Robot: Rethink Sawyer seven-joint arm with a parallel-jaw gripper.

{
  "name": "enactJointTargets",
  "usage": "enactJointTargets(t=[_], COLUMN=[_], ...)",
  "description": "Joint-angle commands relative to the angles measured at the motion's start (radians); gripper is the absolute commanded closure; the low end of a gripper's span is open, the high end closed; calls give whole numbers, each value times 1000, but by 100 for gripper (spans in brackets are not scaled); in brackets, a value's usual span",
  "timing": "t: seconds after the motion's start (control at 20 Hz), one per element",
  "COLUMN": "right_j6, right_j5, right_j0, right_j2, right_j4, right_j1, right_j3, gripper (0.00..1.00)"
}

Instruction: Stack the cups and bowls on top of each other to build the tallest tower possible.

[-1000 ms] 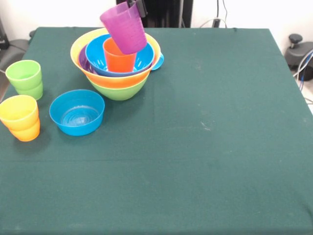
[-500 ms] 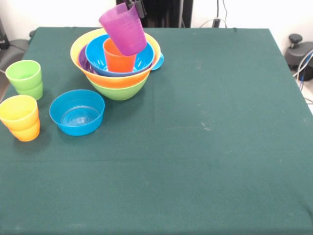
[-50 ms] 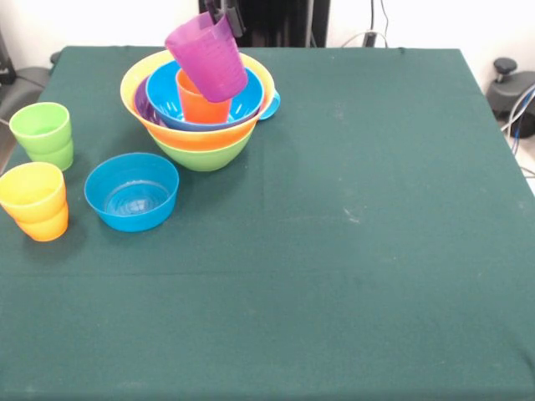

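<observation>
At the upper left of the frame the tower (image 3: 201,104) stands on the green counter (image 3: 334,251): a lime green bowl (image 3: 203,153) at the base, then a yellow bowl (image 3: 138,83) with a purple bowl (image 3: 144,106) showing inside its left rim, then a blue bowl (image 3: 164,93) with an upright orange cup (image 3: 201,104) in it. The pincer (image 3: 224,15), reaching in from the top edge, grips the rim of a tilted purple cup (image 3: 209,54) held over the orange cup. At left, apart from the tower, sit an empty smaller blue bowl (image 3: 132,190), a green cup (image 3: 42,134) and a yellow cup (image 3: 33,199).
</observation>
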Motion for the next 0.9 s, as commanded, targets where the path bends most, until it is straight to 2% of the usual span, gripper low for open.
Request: enactJointTargets(t=[0.05,0.55,0.8,0.9], right_j6=[-376,-394,-368,-354], right_j5=[141,210,259,262], right_j0=[3,-16,-59,-63], right_j2=[13,42,107,122], right_j4=[-68,-48,7,9], right_j1=[31,-2,-99,-107], right_j3=[-55,-50,8,20], gripper=[100,100,100,100])
